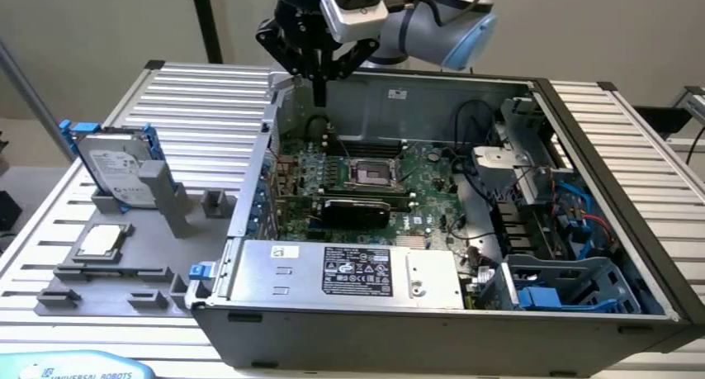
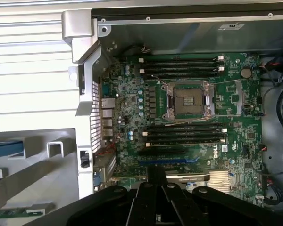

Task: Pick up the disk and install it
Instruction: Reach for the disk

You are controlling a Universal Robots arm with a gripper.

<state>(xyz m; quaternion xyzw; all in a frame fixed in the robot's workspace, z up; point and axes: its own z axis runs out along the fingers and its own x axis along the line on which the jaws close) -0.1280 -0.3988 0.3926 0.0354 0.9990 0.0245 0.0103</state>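
The disk (image 1: 114, 169), a silver-grey drive with a white label in a blue carrier, stands on edge in a grey holder (image 1: 165, 199) on the slatted table at the exterior view's left. My gripper (image 1: 319, 97) hangs above the back left corner of the open computer case (image 1: 441, 329), well away from the disk. Its black fingers are shut together with nothing between them. In the wrist view the shut gripper (image 2: 156, 173) points down over the green motherboard (image 2: 188, 108).
A small square silver chip (image 1: 99, 240) lies on a grey fixture in front of the disk. Inside the case are the motherboard (image 1: 364, 160), a grey power supply (image 1: 347, 272), cables, and a blue-grey drive cage (image 1: 573, 284) at the front right.
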